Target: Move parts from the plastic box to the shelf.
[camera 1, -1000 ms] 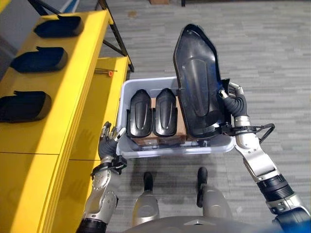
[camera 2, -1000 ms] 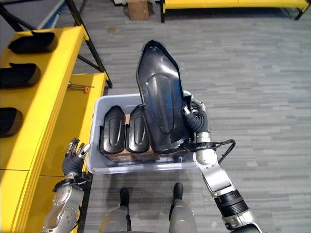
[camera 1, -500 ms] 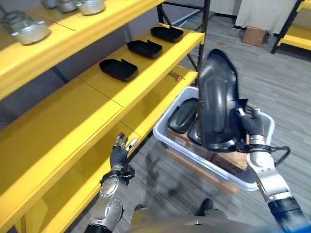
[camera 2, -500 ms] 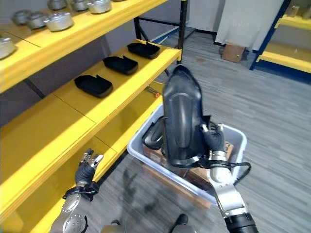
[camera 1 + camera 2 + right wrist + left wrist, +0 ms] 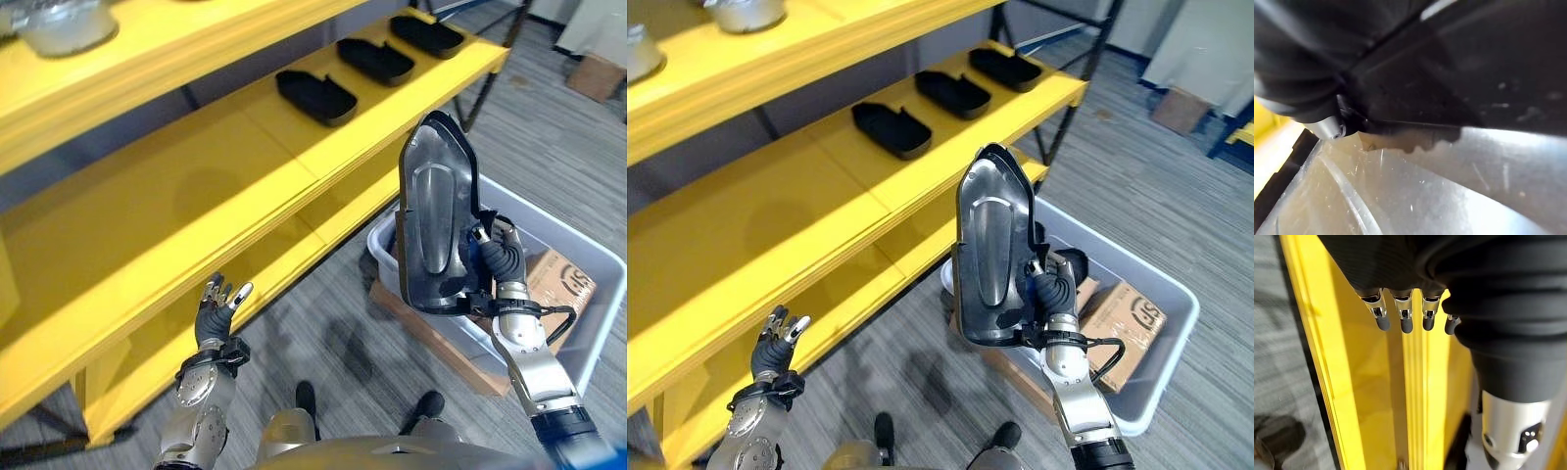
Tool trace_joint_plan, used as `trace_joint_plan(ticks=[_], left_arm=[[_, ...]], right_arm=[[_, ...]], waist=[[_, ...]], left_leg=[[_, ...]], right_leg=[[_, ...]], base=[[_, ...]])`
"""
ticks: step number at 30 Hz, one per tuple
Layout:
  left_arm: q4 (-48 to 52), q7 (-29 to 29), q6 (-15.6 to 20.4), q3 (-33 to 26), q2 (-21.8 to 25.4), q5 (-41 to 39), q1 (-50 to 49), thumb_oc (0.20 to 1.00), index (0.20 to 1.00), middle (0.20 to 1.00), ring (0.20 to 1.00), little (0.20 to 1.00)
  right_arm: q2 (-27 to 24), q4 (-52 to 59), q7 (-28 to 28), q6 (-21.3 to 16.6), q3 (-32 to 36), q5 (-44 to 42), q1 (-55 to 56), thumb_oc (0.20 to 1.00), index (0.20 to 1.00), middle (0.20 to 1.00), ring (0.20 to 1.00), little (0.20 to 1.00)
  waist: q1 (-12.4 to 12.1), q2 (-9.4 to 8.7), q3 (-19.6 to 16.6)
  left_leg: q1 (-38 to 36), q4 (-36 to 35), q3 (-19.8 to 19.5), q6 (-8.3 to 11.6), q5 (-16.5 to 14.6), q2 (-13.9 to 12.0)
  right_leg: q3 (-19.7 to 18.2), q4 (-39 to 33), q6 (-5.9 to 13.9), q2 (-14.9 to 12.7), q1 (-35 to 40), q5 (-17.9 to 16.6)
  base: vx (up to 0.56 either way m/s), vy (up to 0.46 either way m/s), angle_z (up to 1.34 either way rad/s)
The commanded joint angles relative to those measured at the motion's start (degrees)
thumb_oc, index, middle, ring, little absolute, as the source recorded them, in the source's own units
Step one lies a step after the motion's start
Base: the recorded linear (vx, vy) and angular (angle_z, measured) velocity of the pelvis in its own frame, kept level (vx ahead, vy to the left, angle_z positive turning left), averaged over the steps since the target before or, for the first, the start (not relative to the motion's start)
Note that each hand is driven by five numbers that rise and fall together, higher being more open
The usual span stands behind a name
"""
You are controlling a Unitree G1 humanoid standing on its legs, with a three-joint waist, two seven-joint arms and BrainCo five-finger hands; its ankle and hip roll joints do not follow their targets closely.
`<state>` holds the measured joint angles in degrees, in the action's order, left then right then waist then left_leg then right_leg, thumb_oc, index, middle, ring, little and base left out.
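A large black moulded part (image 5: pixel 435 225) stands upright in the air, with my right hand (image 5: pixel 497 258) shut on its lower right edge. It hangs over the near-left end of the grey plastic box (image 5: pixel 591 333), beside the yellow shelf (image 5: pixel 196 171). Up close in the right wrist view, the part's surface (image 5: pixel 1464 63) shows dark above and shiny below. Three smaller black parts (image 5: pixel 315 95) (image 5: pixel 374 59) (image 5: pixel 426 32) lie in a row on the shelf's middle board. My left hand (image 5: pixel 214 315) is low by the shelf's front edge with its fingers (image 5: pixel 1403 318) straight and nothing in it.
A cardboard box (image 5: pixel 1122 311) lies inside the plastic box. Metal parts (image 5: pixel 745 12) stand on the top shelf board. A lower yellow board (image 5: pixel 882 264) runs under the middle one. Grey floor lies between the shelf and the box.
The camera has swung toward the shelf, so the whole picture has shifted. My right hand still holds the black part, now closer to the shelf front. The left hand stays open.
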<state>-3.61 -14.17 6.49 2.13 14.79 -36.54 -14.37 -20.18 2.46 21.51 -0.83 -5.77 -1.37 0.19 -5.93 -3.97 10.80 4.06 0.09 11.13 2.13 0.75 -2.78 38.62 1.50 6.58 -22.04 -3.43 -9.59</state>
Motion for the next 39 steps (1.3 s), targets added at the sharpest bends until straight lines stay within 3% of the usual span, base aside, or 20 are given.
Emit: trace_joint_plan(ticks=[1, 3, 4, 5, 6, 7, 9, 11, 12, 13, 16, 18, 22, 31, 39], left_arm=[[5.21, -0.45, 2.66, -1.56, 1.53, 1.03, 0.97, 1.000, 1.000, 1.000, 1.000, 1.000], [5.38, -0.34, 2.24, -1.41, 2.32, 1.66, 1.23, 1.000, 1.000, 1.000, 1.000, 1.000], [5.04, -0.35, 2.21, -1.01, 3.46, 2.47, 1.99, 1.000, 1.000, 1.000, 1.000, 1.000], [4.90, -0.28, 2.22, -0.99, 4.16, 2.72, 2.44, 1.000, 1.000, 1.000, 1.000, 1.000], [4.70, -0.20, 2.17, -0.90, 4.89, 3.24, 2.75, 1.000, 1.000, 1.000, 1.000, 1.000], [4.70, -0.20, 2.17, -0.90, 4.89, 3.24, 2.75, 1.000, 1.000, 1.000, 1.000, 1.000], [5.08, 0.24, 1.92, -1.00, 5.71, 4.59, 2.81, 1.000, 1.000, 1.000, 1.000, 1.000], [5.41, 0.52, 1.94, -1.34, 5.99, 5.58, 3.00, 1.000, 1.000, 1.000, 1.000, 1.000], [4.67, 0.44, 2.18, -1.05, 6.36, 5.50, 4.13, 1.000, 1.000, 1.000, 1.000, 1.000], [4.65, 0.44, 2.18, -1.07, 6.37, 5.49, 4.17, 1.000, 1.000, 1.000, 1.000, 1.000], [3.76, 0.39, 2.56, -0.45, 6.44, 6.11, 5.80, 1.000, 1.000, 1.000, 1.000, 1.000], [3.25, 1.19, 2.74, 0.08, 6.04, 6.56, 5.71, 1.000, 1.000, 1.000, 1.000, 1.000], [3.75, 1.53, 2.84, 0.13, 4.65, 6.07, 4.58, 1.000, 1.000, 1.000, 1.000, 1.000], [4.66, 2.42, 1.67, 1.35, 2.05, 2.99, 1.60, 1.000, 1.000, 1.000, 1.000, 1.000], [5.35, 2.27, 1.69, 3.01, 2.50, 1.46, 1.68, 1.000, 1.000, 1.000, 1.000, 1.000]], right_arm=[[-1.15, 4.28, -0.38, -3.51, 1.26, -0.30, -5.43, 0.200, 0.200, 0.200, 0.200, 0.200], [-0.76, 4.12, -0.71, -3.39, 1.14, -0.38, -5.01, 0.200, 0.200, 0.200, 0.200, 0.200], [-0.36, 3.98, -1.29, -3.68, 1.14, -1.23, -4.06, 0.200, 0.200, 0.200, 0.200, 0.200], [-0.29, 4.07, -1.44, -3.69, 1.28, -1.43, -3.83, 0.200, 0.200, 0.200, 0.200, 0.200], [-0.24, 4.17, -1.82, -3.93, 1.31, -1.64, -3.36, 0.200, 0.200, 0.200, 0.200, 0.200], [-0.25, 4.17, -1.82, -3.94, 1.31, -1.64, -3.36, 0.200, 0.200, 0.200, 0.200, 0.200], [-0.22, 4.57, -2.41, -4.43, 1.22, -2.28, -2.67, 0.200, 0.200, 0.200, 0.200, 0.200], [-0.45, 4.82, -2.67, -4.68, 1.26, -2.63, -2.85, 0.200, 0.200, 0.200, 0.200, 0.200], [-0.69, 4.83, -2.72, -4.76, 1.36, -2.87, -3.18, 0.200, 0.200, 0.200, 0.200, 0.200], [-0.68, 4.83, -2.73, -4.76, 1.37, -2.87, -3.22, 0.200, 0.200, 0.200, 0.200, 0.200], [-0.76, 5.22, -2.96, -5.04, 1.75, -3.24, -3.03, 0.200, 0.200, 0.200, 0.200, 0.200], [-1.07, 5.89, -4.21, -5.65, 2.58, -3.76, -0.80, 0.200, 0.200, 0.200, 0.200, 0.200], [-1.61, 6.11, -5.61, -5.79, 2.70, -5.10, 0.29, 0.200, 0.200, 0.200, 0.200, 0.200], [-3.87, 6.23, -6.30, -5.72, 0.75, -7.44, -3.60, 0.200, 0.200, 0.200, 0.200, 0.200], [-4.76, 3.12, -5.63, -5.00, -6.32, -8.81, -16.20, 0.200, 0.200, 0.200, 0.200, 0.200]], waist=[[-0.78, 1.25, 0.02], [-0.81, 1.03, 0.45], [0.34, 0.96, 0.94], [0.90, 0.87, 1.34], [1.75, 1.05, 1.59], [1.59, 1.05, 1.54], [3.06, 1.95, 2.71], [4.27, 2.63, 3.75], [5.78, 2.60, 5.04], [5.78, 2.54, 5.00], [7.27, 1.81, 5.53], [8.04, 0.67, 4.54], [8.55, 0.26, 2.83], [6.69, 1.83, 0.53], [4.33, 2.93, 0.63]], left_leg=[[1.17, -1.36, -0.16, 0.12, -0.29, 0.10], [0.93, -1.51, -1.68, -1.07, -0.99, 1.57], [0.20, -2.16, -3.77, -2.15, -1.45, 2.70], [0.70, -2.00, -4.07, -2.99, -0.49, 3.20], [0.47, -2.24, -4.83, -3.25, -0.42, 3.13], [0.49, -2.26, -4.68, -3.21, -0.45, 3.06], [-1.20, -3.90, -5.22, -3.37, -0.07, 2.88], [-2.31, -4.52, -6.32, -3.15, 0.01, 2.62], [-3.76, -4.72, -7.76, -2.54, -0.65, 2.67], [-3.64, -4.75, -7.75, -2.55, -0.49, 2.74], [-4.77, -3.68, -10.05, -1.40, -2.39, 2.46], [-6.10, -3.20, -12.26, -0.78, -3.63, 2.50], [-8.36, -3.82, -13.40, -0.08, -4.18, 1.43], [-9.60, -5.09, -15.76, 3.28, -2.26, -5.77], [-8.49, -5.09, -17.19, 4.05, -0.94, -7.07]], right_leg=[[-1.59, 0.55, 8.41, -3.33, 7.01, -4.55], [-4.14, 3.80, 8.10, -3.98, 6.39, -4.38], [-10.24, 7.34, 7.31, -3.13, 4.46, -4.41], [-13.46, 8.85, 5.97, -2.32, 2.41, -4.55], [-17.74, 9.86, 4.98, 0.04, 0.30, -3.36], [-17.95, 10.06, 4.93, 0.07, 0.06, -3.25], [-21.77, 11.63, 3.67, 4.10, -5.06, -0.94], [-23.85, 9.12, 3.82, 4.98, -9.03, -1.82], [-28.73, 4.73, 4.19, 7.34, -10.82, -1.55], [-28.74, 4.52, 4.17, 7.30, -10.87, -1.77], [-34.15, -3.02, 5.69, 7.51, -12.08, -3.57], [-37.77, -3.47, 6.26, 8.11, -10.44, -2.87], [-37.41, -2.24, 6.38, 8.97, -8.83, -3.24], [-30.07, 4.50, 3.12, 11.59, -7.08, 5.09], [-27.96, 7.99, 1.91, 11.70, -8.45, 7.29]], base=[[0.07, 0.167, 0.43], [0.13, 0.252, 0.55], [0.12, 0.303, 0.69], [0.10, 0.238, 0.70], [0.01, 0.102, 0.90], [0.06, 0.104, 0.75], [0.09, 0.113, 0.39], [0.13, 0.019, -0.13], [0.08, -0.026, 0.05], [0.14, -0.057, 0.32], [0.16, -0.111, 0.55], [0.19, -0.211, 0.76], [0.17, -0.202, 0.94], [0.10, -0.230, 0.19], [0.02, -0.083, 0.18]])
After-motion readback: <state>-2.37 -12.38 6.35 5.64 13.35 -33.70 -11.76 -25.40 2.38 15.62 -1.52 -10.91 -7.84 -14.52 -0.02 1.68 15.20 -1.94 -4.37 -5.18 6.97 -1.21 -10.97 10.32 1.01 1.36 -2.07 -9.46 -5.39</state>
